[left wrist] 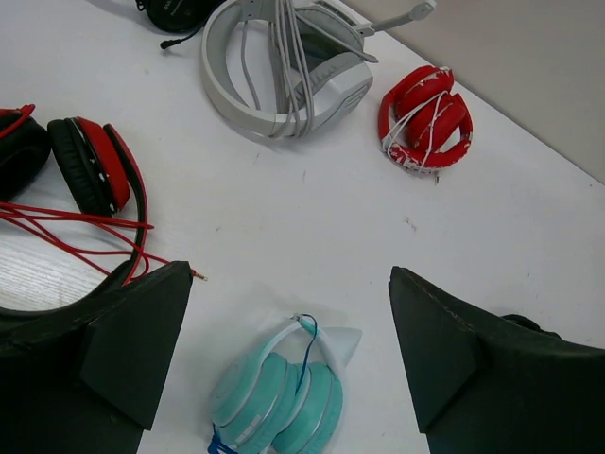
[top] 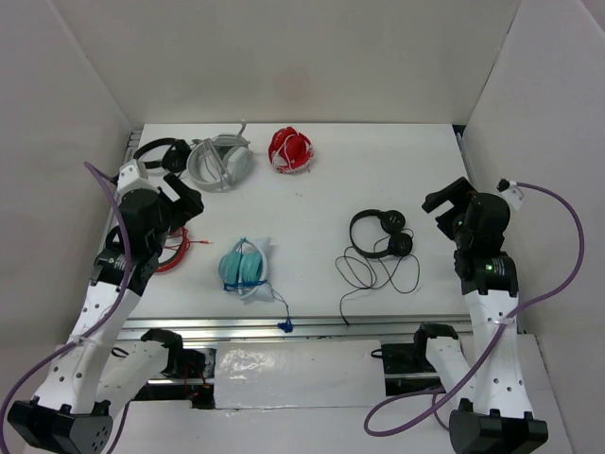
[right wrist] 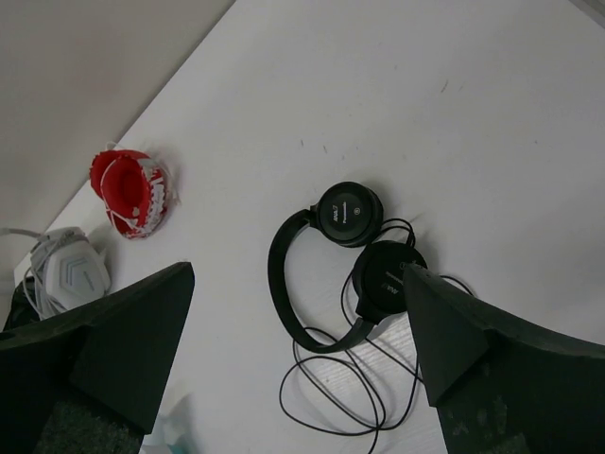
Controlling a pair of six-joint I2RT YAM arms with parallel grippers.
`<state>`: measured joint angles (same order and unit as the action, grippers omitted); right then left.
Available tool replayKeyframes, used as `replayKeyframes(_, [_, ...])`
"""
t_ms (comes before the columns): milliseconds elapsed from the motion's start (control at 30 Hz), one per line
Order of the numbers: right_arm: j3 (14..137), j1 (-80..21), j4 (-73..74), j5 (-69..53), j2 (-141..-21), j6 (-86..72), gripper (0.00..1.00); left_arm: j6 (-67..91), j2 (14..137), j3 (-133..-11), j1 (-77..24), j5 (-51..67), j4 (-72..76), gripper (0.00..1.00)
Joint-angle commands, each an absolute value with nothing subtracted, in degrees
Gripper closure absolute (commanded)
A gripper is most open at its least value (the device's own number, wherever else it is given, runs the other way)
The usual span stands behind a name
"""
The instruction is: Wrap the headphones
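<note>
The all-black headphones point(top: 380, 233) lie flat on the white table, right of centre, with their thin black cable point(top: 378, 274) in loose loops toward the front edge. In the right wrist view the headphones point(right wrist: 331, 274) lie between my fingers and below them, cable point(right wrist: 350, 388) coiled in front. My right gripper point(top: 446, 203) is open and empty, raised to the right of the headphones. My left gripper point(top: 180, 194) is open and empty, raised at the table's left side, far from them.
Teal headphones point(top: 244, 267) with blue cable lie left of centre, also in the left wrist view point(left wrist: 279, 397). Red-and-black headphones point(left wrist: 90, 180) with red cable lie at the left. White-grey headphones point(top: 219, 161) and a red bundle point(top: 290, 149) lie at the back. White walls enclose the table.
</note>
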<state>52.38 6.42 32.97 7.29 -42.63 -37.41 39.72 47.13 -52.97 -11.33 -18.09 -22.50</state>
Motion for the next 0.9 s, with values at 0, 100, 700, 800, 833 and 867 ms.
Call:
replayKeyframes(0, [53.88, 6.85, 34.36, 7.82, -42.71, -36.83, 0.00, 40.87, 47.98, -53.96, -10.99, -16.79, -21.53, 0.01])
replayKeyframes(100, [51.96, 6.94, 35.07, 9.66, -43.07, -37.53, 0.00, 40.26, 49.12, -54.23, -11.07, -15.39, -21.71, 0.01])
replayKeyframes(700, [41.40, 7.47, 30.15, 2.99, -60.98, -41.84, 0.00, 35.95, 55.81, -54.49, -11.25, -5.01, -19.25, 0.01])
replayKeyframes(800, [42.80, 6.60, 27.60, 1.94, -65.12, -41.40, 0.01, 35.77, 56.51, -54.32, -11.25, -4.13, -18.90, 0.01])
replayKeyframes(833, [43.15, 5.72, 26.99, 1.32, -66.95, -41.22, 0.01, 35.68, 56.86, -54.32, -11.25, -3.87, -18.90, 0.01])
replayKeyframes(867, [43.85, 5.02, 26.72, 0.80, -67.67, -41.13, 0.02, 35.68, 56.95, -54.23, -11.25, -3.43, -18.81, 0.01])
